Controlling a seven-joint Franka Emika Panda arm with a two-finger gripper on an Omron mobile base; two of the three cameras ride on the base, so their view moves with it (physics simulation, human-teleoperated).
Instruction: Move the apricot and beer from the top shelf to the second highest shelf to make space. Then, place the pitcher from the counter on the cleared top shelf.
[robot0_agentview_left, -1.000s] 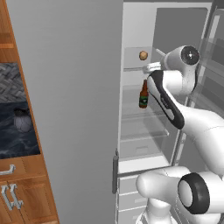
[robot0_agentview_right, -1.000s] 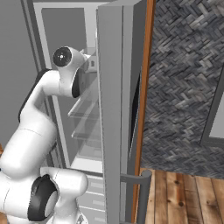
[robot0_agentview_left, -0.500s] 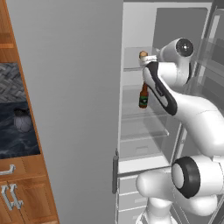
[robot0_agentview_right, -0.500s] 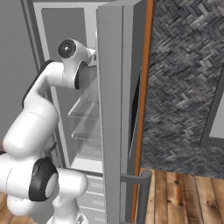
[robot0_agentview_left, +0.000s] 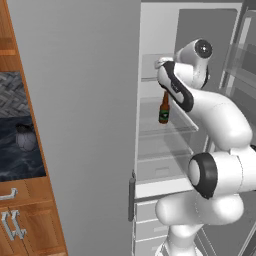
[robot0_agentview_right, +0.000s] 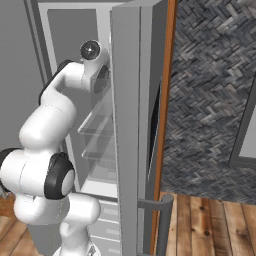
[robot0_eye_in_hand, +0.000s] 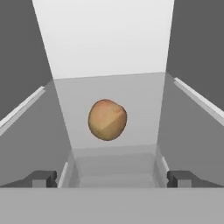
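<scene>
Gripper (robot0_eye_in_hand: 112, 178) is spread wide, nothing between the tips, lined up on the apricot (robot0_eye_in_hand: 107, 120) dead ahead. Apricot sits on the top shelf (robot0_eye_in_hand: 131, 87), well clear of both side walls. Beer (robot0_agentview_left: 164, 107) is already down on the second highest shelf (robot0_agentview_left: 172, 127), upright, near the front. Pitcher (robot0_agentview_left: 25, 137) is on the counter (robot0_agentview_left: 20, 155) left of the fridge, untouched.

Risks, my read:
- Apricot is small, round and smooth-skinned on slick clear glass (basically a ball bearing). One fingertip arriving first would nudge it and it rolls toward the back wall or off-centre.
- Closing off-axis squeezes it out sideways rather than seating it.
- On the way down, the beer is tall with a narrow neck, so it tips easily if the wrist clips it.

Shelves are clear glass with pale trim; the bottle is brown glass with a dark green label.
</scene>
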